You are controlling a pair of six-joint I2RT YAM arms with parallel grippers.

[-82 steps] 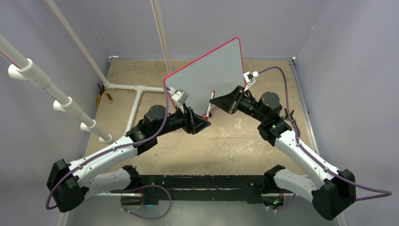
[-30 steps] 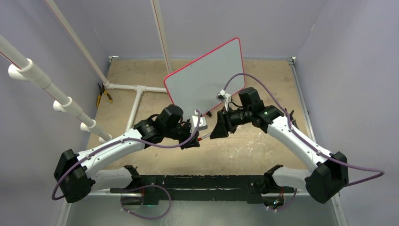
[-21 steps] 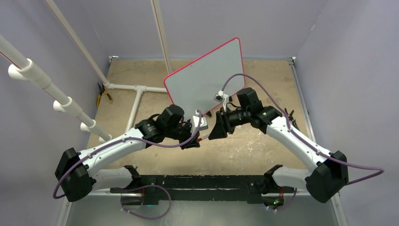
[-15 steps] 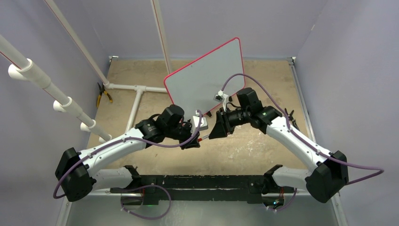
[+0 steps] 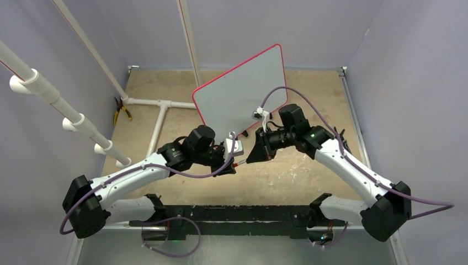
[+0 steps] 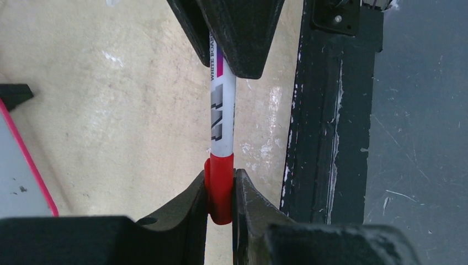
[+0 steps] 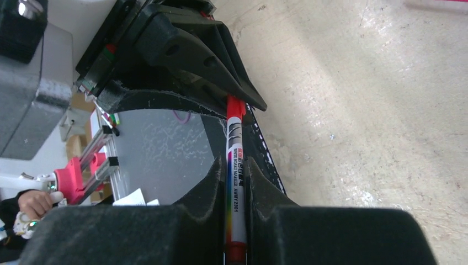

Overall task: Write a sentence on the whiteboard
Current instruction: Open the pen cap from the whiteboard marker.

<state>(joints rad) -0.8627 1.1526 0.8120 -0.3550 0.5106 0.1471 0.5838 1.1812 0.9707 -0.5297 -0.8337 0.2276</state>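
The left gripper [image 6: 221, 190] is pinching narrow on the red cap [image 6: 220, 193] of a whiteboard marker [image 6: 222, 118], jaws flat against the cap on both sides. Facing it, the right gripper [image 7: 236, 185] is clamping the white printed barrel of that same marker, so the pen is bridging the two, held in the air above the table [image 5: 287, 171] near its middle. In the top view the left gripper [image 5: 232, 164] and the right gripper [image 5: 253, 155] are sitting nose to nose, just in front of the board.

This is looking like the uncapping step: both ends gripped, cap on. The next move is calling for a straight pull apart along the pen's axis, one grip staying firm on the barrel, then a turn of the tip toward the board. Any sideways twist could be risking a slip in the jaws.

The whiteboard [image 5: 243, 91] is leaning at the far centre of the table, red rim all round, just beyond the grippers and apart from them. Its face is reading blank from above, so the sentence is not showing; writing is yet to begin.

Containers? None in view. Off to the left, yellow-handled pliers [image 5: 119, 112] are lying beside a white pipe frame [image 5: 160, 118].
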